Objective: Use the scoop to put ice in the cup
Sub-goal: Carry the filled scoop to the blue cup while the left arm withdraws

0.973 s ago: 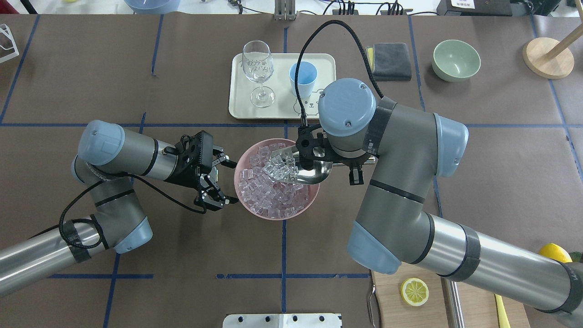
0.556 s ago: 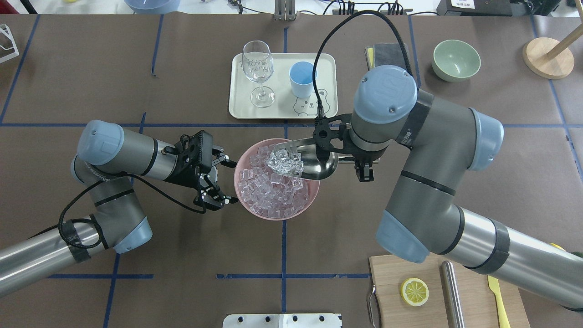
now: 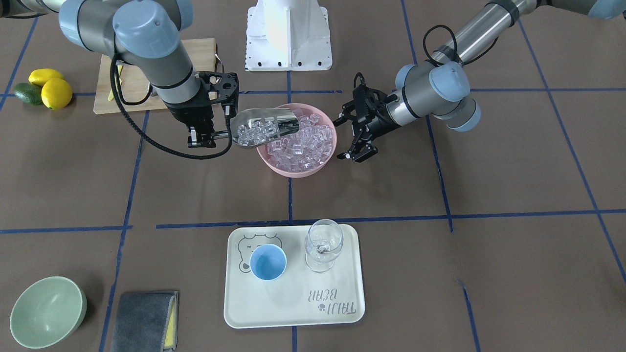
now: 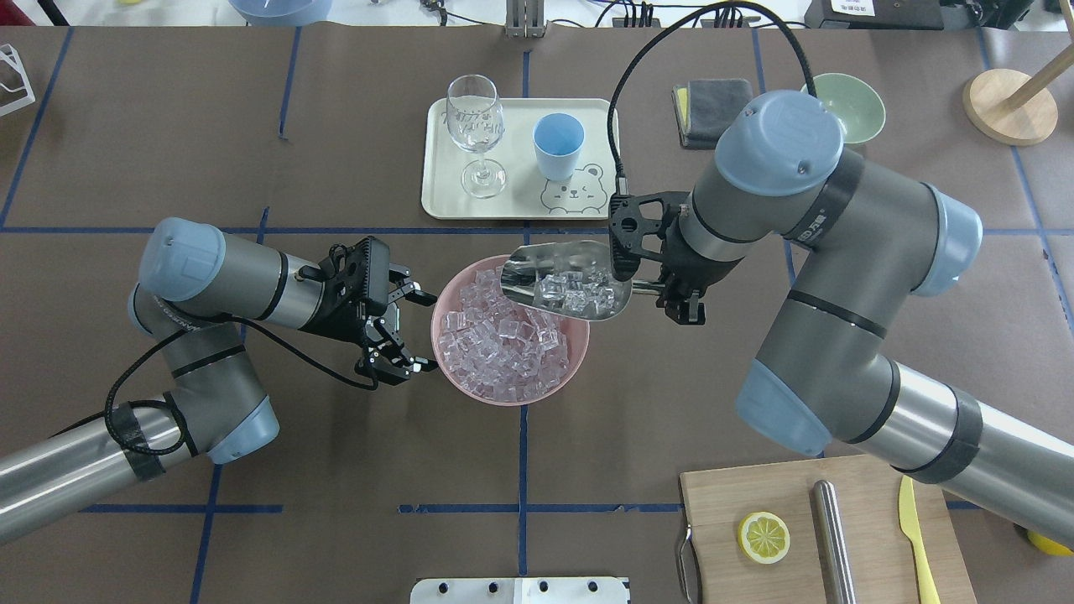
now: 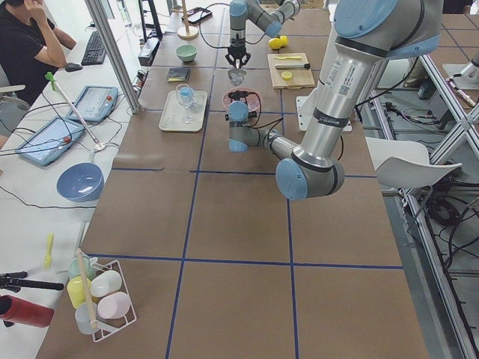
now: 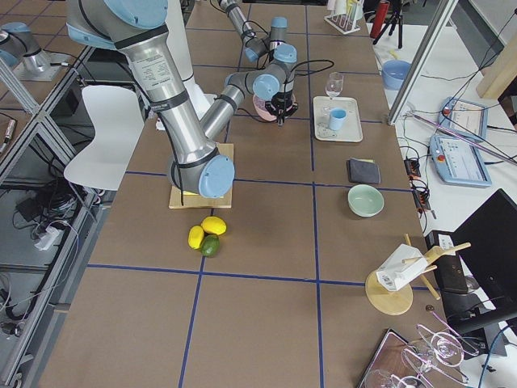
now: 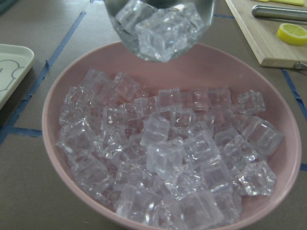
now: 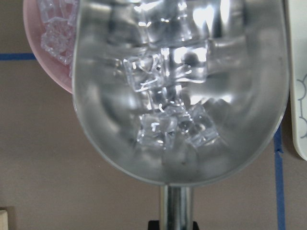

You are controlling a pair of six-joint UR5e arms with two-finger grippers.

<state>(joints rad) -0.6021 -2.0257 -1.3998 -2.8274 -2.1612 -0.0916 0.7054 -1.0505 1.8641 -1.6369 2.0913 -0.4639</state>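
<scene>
Brown paper is laid over the table (image 4: 336,126). Ice (image 4: 575,292) is held in the scoop (image 4: 524,270), whose handle is clamped by the right gripper (image 4: 675,295), above the ice-filled pink bowl (image 4: 512,401). The cup (image 4: 558,143) on the far tray (image 4: 440,189) is seen empty; pouring is left. The left gripper (image 4: 419,330) is spread, holding nothing.

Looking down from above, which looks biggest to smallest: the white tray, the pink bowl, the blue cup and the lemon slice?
1. White tray
2. Pink bowl
3. Blue cup and lemon slice: these look about alike, so I won't rank them.
</scene>
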